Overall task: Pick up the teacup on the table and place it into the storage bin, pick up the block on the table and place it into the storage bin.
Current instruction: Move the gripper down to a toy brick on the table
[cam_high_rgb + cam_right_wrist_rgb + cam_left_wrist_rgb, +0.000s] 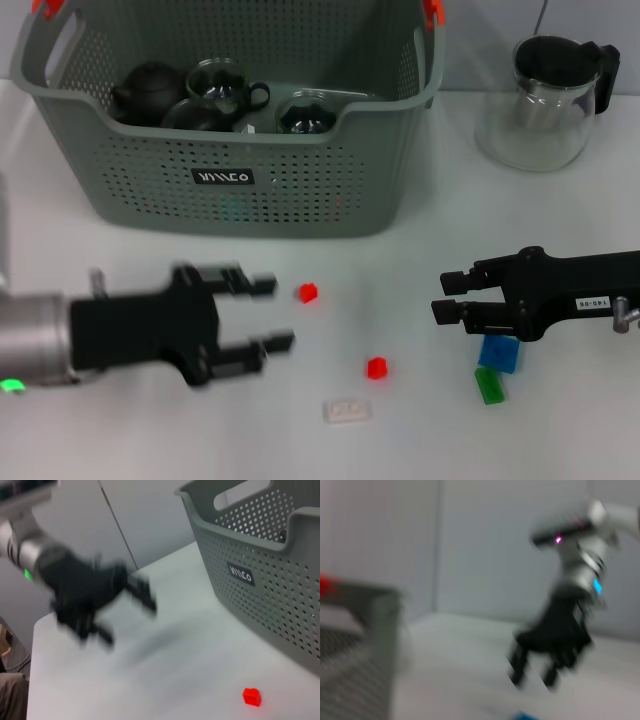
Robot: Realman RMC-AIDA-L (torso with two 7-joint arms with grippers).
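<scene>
- The left gripper [272, 313], a black two-fingered claw on a silver arm, hovers over the plain white table [120, 430] in front of the storage bin; its jaws stand wide apart and hold nothing.
- Just beyond its upper finger lies a small red block [307, 292]; it is near that fingertip but apart from it.
- A second small red block [376, 367] lies farther on the table, past the lower finger, and a flat white block [347, 410] lies near it, closer to the robot.
- The right gripper [447, 296], also black, hangs over the table on the right side, its jaws parted and empty.
- Right beside its arm sit a blue block [498, 353] and a green block [489, 385], the two close together.
- The large grey-green perforated plastic storage bin [300, 190] stands at the far side of the table, with orange clips at its rim and a small black label on its front wall.
- Inside it lie a dark round teapot [146, 90] and several glass teacups [222, 86].
- A clear glass pitcher with a black lid [548, 100] stands on the table to the right of the bin, apart from it.
</scene>
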